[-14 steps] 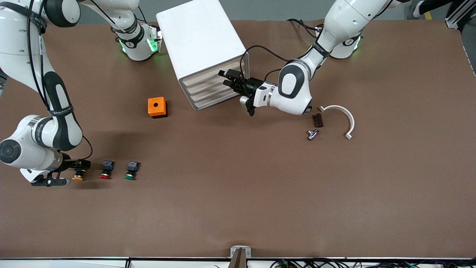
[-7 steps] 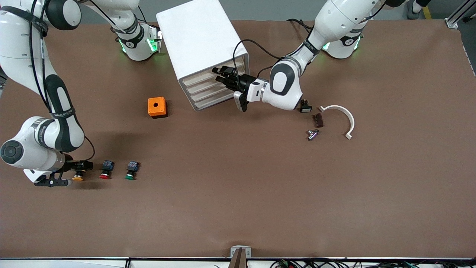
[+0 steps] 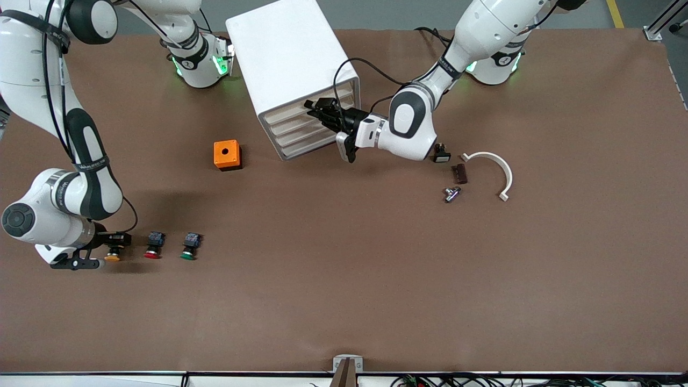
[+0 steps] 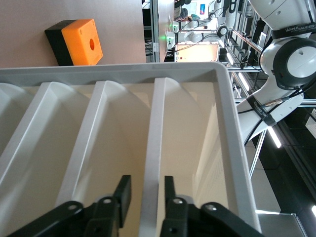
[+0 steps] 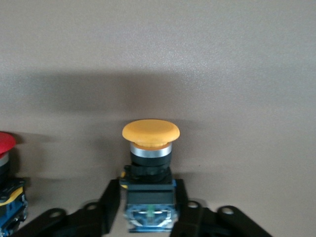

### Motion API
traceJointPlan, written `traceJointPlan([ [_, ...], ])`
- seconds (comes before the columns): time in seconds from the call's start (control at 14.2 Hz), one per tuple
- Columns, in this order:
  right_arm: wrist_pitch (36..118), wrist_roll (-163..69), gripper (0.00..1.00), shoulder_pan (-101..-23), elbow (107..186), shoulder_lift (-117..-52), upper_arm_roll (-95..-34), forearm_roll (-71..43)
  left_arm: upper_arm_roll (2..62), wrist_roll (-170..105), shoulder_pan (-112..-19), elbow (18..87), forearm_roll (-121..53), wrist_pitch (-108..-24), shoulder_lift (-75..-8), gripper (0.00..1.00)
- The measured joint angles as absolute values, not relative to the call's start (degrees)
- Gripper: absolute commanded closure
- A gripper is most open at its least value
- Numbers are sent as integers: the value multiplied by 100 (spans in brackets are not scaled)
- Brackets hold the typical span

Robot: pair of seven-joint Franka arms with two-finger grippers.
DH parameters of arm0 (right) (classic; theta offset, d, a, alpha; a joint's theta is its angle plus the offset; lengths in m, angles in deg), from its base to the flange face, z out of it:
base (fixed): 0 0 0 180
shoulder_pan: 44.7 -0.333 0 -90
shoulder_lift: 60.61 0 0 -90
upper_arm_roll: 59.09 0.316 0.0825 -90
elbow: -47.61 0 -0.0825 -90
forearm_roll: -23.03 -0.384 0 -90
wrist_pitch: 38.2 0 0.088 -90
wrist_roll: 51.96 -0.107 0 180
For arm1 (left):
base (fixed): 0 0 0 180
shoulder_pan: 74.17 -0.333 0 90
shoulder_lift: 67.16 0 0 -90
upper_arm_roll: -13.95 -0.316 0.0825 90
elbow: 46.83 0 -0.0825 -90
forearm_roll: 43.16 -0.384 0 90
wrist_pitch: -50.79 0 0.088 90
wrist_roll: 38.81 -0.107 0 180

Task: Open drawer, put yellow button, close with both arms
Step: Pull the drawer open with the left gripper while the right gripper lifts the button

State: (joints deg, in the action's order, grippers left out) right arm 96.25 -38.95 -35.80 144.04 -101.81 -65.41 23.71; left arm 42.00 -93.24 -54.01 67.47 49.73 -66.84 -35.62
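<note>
The white cabinet (image 3: pixel 285 48) stands near the arms' bases with all four drawers closed. My left gripper (image 3: pixel 312 109) is at the uppermost drawer (image 3: pixel 285 114). In the left wrist view my left gripper (image 4: pixel 146 183) is open, and its fingers (image 4: pixel 123 190) straddle that drawer's front lip (image 4: pixel 154 123) with a small gap. The yellow button (image 3: pixel 113 256) rests on the table at the right arm's end. My right gripper (image 3: pixel 116 244) is closing on the button's black body. In the right wrist view my right gripper (image 5: pixel 148 186) is closing around the body below the yellow cap (image 5: pixel 150 132).
A red button (image 3: pixel 153 246) and a green button (image 3: pixel 189 247) lie beside the yellow one. An orange cube (image 3: pixel 226 155) sits beside the cabinet. A black switch (image 3: pixel 442 155), a brown piece (image 3: pixel 459 173), a metal part (image 3: pixel 452 193) and a white curved bracket (image 3: pixel 495 164) lie toward the left arm's end.
My left gripper has moved in from beside the cabinet's front to the uppermost drawer's lip. The right gripper has stayed at the yellow button.
</note>
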Motion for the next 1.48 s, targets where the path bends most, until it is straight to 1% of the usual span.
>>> traceJointPlan([
  [0.21, 9625, -3895, 64, -3580, 14383, -10181, -6541, 2368, 4217, -9324, -5398, 6726, 5031, -6684, -3562, 77],
  [0.35, 9616, -3895, 63, -3580, 14346, -10181, -6540, 2368, 4229, -9324, -5388, 6726, 5047, -6685, -3562, 85],
  [0.42, 9590, -3895, 63, -3580, 14319, -10176, -6538, 2368, 4229, -9328, -5382, 6727, 5047, -6697, -3562, 87],
  [0.49, 9529, -3895, 63, -3580, 14291, -10161, -6534, 2368, 4230, -9339, -5379, 6727, 5048, -6710, -3562, 95],
  [0.56, 9404, -3895, 63, -3580, 14258, -10128, -6529, 2368, 4230, -9385, -5379, 6727, 5048, -6715, -3562, 98],
  [0.77, 8820, -3896, 64, -3584, 14168, -9864, -6503, 2368, 4229, -9404, -5381, 6725, 5048, -6720, -3562, 98],
  [1.13, 7706, -3969, 65, -3713, 14131, -9047, -6446, 2358, 4180, -9404, -5485, 6671, 5047, -6721, -3557, 98],
  [1.27, 7378, -4192, 65, -3822, 14131, -8765, -6434, 2353, 4109, -9400, -5633, 6572, 5047, -6723, -3544, 98],
  [1.48, 6883, -4622, 65, -4030, 14130, -8386, -6424, 2343, 3848, -9297, -5751, 6345, 4980, -6724, -3474, 96],
])
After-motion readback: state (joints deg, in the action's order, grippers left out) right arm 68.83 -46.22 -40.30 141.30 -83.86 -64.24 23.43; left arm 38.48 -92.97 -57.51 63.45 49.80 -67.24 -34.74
